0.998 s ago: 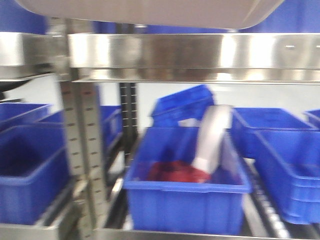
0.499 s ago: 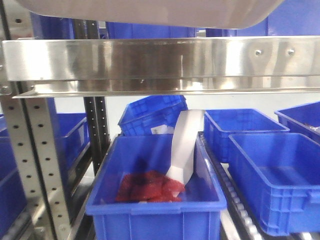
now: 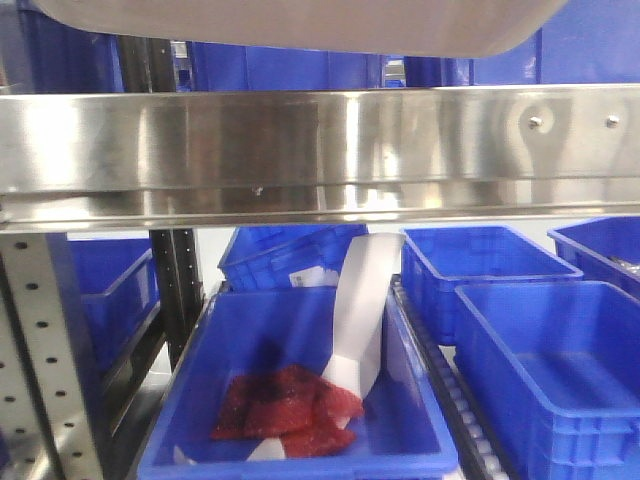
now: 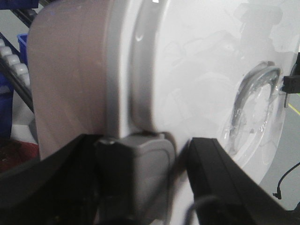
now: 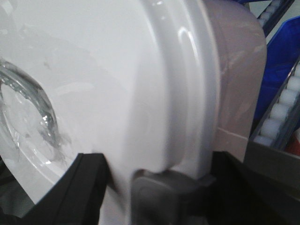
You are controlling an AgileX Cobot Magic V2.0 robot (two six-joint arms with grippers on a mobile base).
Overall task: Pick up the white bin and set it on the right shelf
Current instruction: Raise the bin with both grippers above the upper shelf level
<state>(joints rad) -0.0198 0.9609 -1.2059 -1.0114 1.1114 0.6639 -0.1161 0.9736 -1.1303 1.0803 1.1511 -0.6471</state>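
Cut off: the front view gives us only the pinkish underside of the white bin [image 3: 300, 25], along the top edge. Everything higher is out of the picture.
Hidden: in both wrist views the bin fills nearly the whole picture. Of the rack we see only some white rollers [image 5: 281, 112] at the border.
Hard to make out: we cannot name the red stuff [image 3: 285, 405] in the middle blue bin [image 3: 300, 440]. A white strip [image 3: 362, 310] stands bent in it.
Left fingers [image 4: 161, 159]: they pinch the rim of the lid, with a grey pad on the rim and a black finger on the glossy face. The gap is only as wide as the rim.
Right fingers [image 5: 150, 180]: they grip the opposite end in the same way, grey pad against the rim and black finger on the lid face. The tips themselves we cannot see.
Recessed handle [image 4: 258, 108]: it is sunk in the lid, away from both grips.
Position: the bin hangs above the right shelf [image 3: 320, 150], whose broad steel rail crosses the picture. It does not touch the rail, because blue shows in the strip between them. We cannot tell if it is over the shelf or in front of it.
Direction: the long axis runs left to right, along the rail. The bottom faces down and the lid faces the wrist cameras.
Lower level: other blue bins [image 3: 545, 360] stand on the right.
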